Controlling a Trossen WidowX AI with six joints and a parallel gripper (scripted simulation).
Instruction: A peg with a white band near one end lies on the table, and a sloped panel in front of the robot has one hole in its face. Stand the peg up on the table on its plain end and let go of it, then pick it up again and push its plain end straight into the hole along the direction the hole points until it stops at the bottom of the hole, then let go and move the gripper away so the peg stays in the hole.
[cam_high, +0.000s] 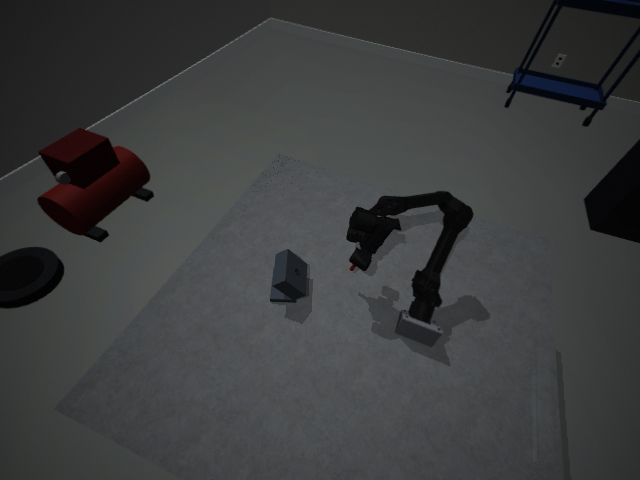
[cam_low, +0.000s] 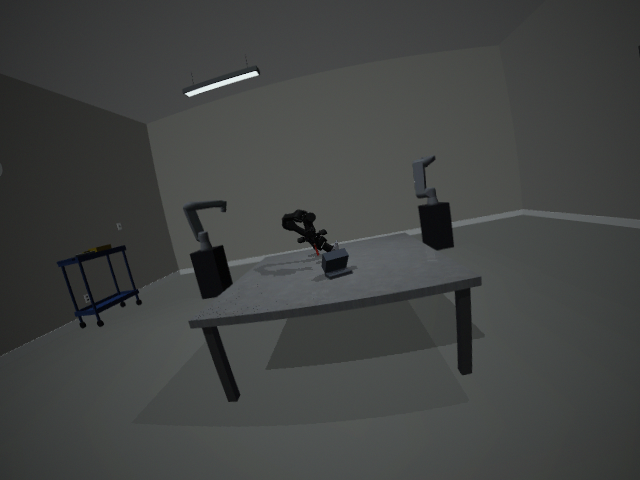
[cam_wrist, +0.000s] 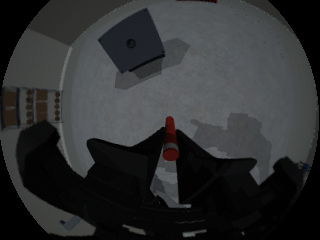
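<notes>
My gripper (cam_high: 357, 261) (cam_wrist: 170, 131) is shut on the red peg (cam_high: 352, 267) (cam_low: 316, 250) (cam_wrist: 170, 138) and holds it above the table. In the wrist view the peg's white band (cam_wrist: 170, 146) is at the end nearer the camera, and the plain end points away, past the fingertips. The peg looks tilted in the exterior view. The grey sloped panel (cam_high: 297, 283) (cam_low: 336, 261) (cam_wrist: 142, 35) stands on the table apart from the peg. Its one hole (cam_high: 296, 271) (cam_wrist: 131, 43) shows dark and empty in its face.
The panel's base plate (cam_high: 279, 295) (cam_low: 339, 274) rests on the grey table (cam_high: 232, 372) (cam_low: 392, 279). The arm's base (cam_high: 417, 329) stands on the table. Off the table are a red compressor (cam_high: 103, 186), a blue cart (cam_high: 560, 88) (cam_low: 105, 304) and two black pedestals (cam_low: 210, 271) (cam_low: 436, 224) bearing grey arms.
</notes>
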